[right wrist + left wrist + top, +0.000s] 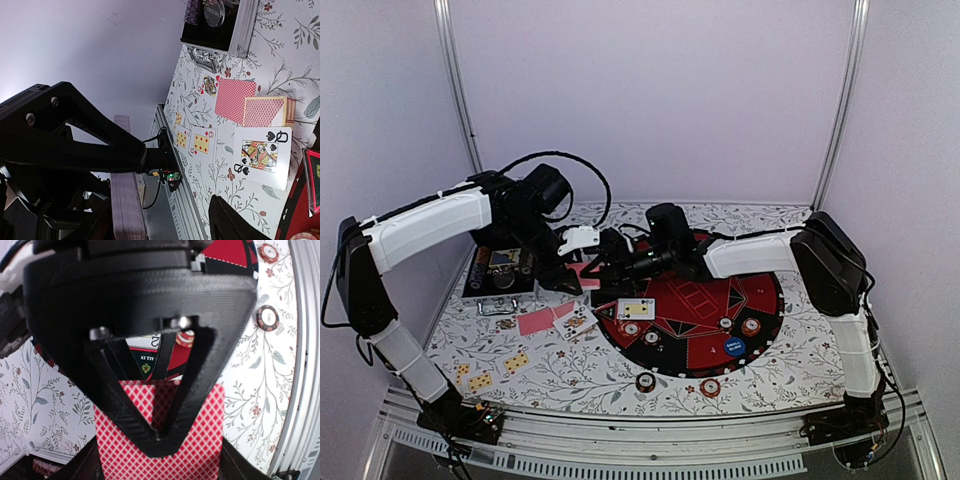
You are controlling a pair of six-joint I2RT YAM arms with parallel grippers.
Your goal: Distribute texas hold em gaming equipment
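Note:
My left gripper (578,262) is shut on a deck of red-checked-back playing cards (200,440), held above the table's left half. Its dark fingers (87,465) sit at both sides of the deck. My right gripper (610,258) meets it from the right, open. One triangular finger (150,405) lies across the top card, and the other finger (230,220) stands apart. The deck's edge (127,210) shows beside the upper finger. Face-up cards, among them a queen of spades (262,157), lie on the table. Several chips (646,381) and a blue disc (734,347) lie on and near the mat.
The round black-and-red mat (760,290) fills the table's middle right. The open silver case (500,270) stands at the back left. A red-backed card (535,322) and a small card stack (267,111) lie left of the mat. The metal front rail (650,430) runs along the near edge.

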